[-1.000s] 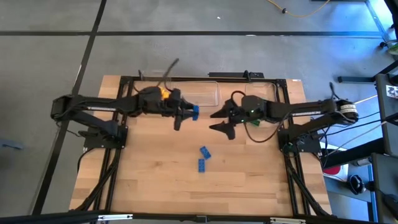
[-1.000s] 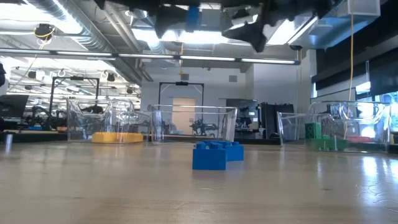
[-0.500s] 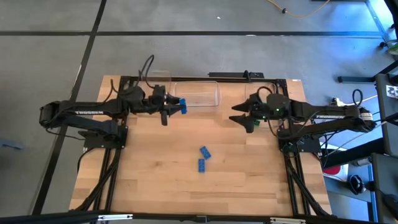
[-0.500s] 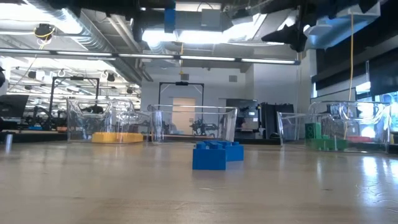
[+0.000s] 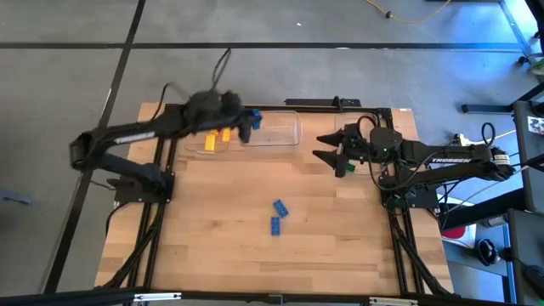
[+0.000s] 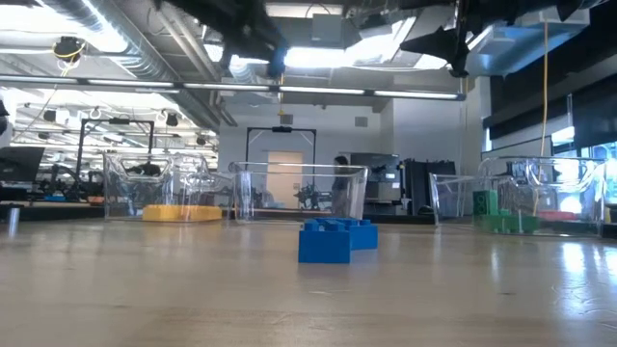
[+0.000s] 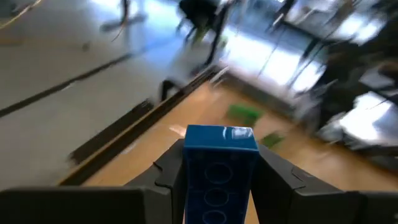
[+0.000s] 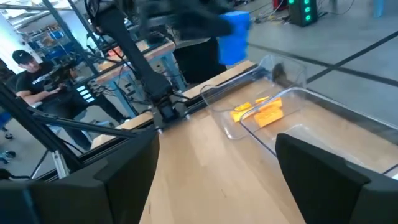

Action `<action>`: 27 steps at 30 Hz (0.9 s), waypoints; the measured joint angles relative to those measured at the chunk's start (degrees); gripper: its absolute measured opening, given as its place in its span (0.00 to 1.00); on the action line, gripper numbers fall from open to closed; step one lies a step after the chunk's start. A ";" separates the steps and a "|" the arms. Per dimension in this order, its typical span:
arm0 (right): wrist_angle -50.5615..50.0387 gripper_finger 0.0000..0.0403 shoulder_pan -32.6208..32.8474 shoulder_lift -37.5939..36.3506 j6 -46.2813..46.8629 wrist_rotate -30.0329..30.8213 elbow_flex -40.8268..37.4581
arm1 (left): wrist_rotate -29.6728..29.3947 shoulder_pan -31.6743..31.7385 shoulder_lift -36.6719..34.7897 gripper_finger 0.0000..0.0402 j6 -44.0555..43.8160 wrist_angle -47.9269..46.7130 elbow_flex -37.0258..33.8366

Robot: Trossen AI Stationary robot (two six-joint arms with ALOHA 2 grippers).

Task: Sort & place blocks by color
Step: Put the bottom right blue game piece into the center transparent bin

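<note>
Clamping one blue block [image 7: 221, 168], left gripper [image 5: 248, 121] hovers; two blue blocks [image 5: 278, 216] lie loose (right gripper [image 5: 333, 152] spread).

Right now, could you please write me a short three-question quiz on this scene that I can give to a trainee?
1. True or false: the left gripper holds a blue block.
2. What colour are the blocks lying in the clear bin at the table's far left?
A. green
B. yellow
C. blue
3. Fill in: ____ blue blocks lie loose on the table.

Key
1. True; it is clamped between the fingers.
2. B.
3. Two. The right gripper waits open and empty near the far right.
</note>
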 joint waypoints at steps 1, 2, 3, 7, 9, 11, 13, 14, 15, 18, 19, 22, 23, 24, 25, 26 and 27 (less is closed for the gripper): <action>0.00 0.80 0.00 0.00 -0.08 0.05 0.00 | 0.66 1.64 2.92 0.30 0.75 -4.13 3.62; -0.07 0.80 0.00 0.00 -0.26 0.09 0.00 | 1.15 3.26 5.98 0.30 1.07 -8.52 6.91; -0.07 0.80 0.00 0.00 -0.34 0.11 0.00 | 1.80 4.79 9.09 0.30 1.43 -12.59 9.97; -1.08 0.80 0.01 0.02 0.65 0.13 0.00 | 3.40 8.70 21.45 0.30 0.59 -21.99 20.67; -1.21 0.80 0.00 0.02 0.82 0.15 0.00 | 4.00 9.35 26.71 0.30 -2.82 -24.84 23.85; -1.29 0.80 0.00 0.02 0.79 0.17 0.00 | 4.02 9.28 31.55 0.30 -6.69 -25.63 25.68; -1.31 0.80 0.00 0.00 0.81 0.17 0.00 | 3.95 8.76 35.25 0.30 -10.23 -25.87 26.66; -1.31 0.80 0.00 0.02 0.81 0.15 0.00 | 3.59 8.42 36.70 0.30 -12.20 -25.52 26.75; -1.31 0.80 0.00 0.02 0.81 0.17 0.00 | 2.92 7.98 38.05 0.30 -14.30 -25.62 26.78; -1.33 0.80 0.00 0.02 0.76 0.18 0.00 | 0.11 6.42 42.11 0.30 -20.31 -26.25 26.74; -1.33 0.80 0.00 0.01 0.75 0.19 0.00 | -0.98 5.95 43.06 0.30 -21.85 -26.48 26.71; -1.35 0.80 0.00 0.02 0.77 0.81 0.00 | -4.38 4.82 44.59 0.30 -27.22 -26.24 26.71; -1.35 0.80 0.00 0.02 0.83 1.18 0.00 | -5.69 4.57 44.95 0.30 -28.11 -26.04 26.71; -1.35 0.80 0.00 0.02 0.88 1.40 0.00 | -7.19 4.34 45.28 0.30 -28.97 -25.71 26.73; -1.35 0.80 0.00 0.02 0.88 1.67 0.00 | -8.40 4.27 45.44 0.30 -29.70 -25.86 26.73; -1.35 0.80 0.00 0.02 0.88 1.70 0.00 | -9.46 4.26 45.46 0.30 -30.37 -26.27 26.73; -1.33 0.80 0.00 0.02 0.90 1.70 0.00 | -10.20 4.26 45.45 0.30 -30.63 -26.16 26.73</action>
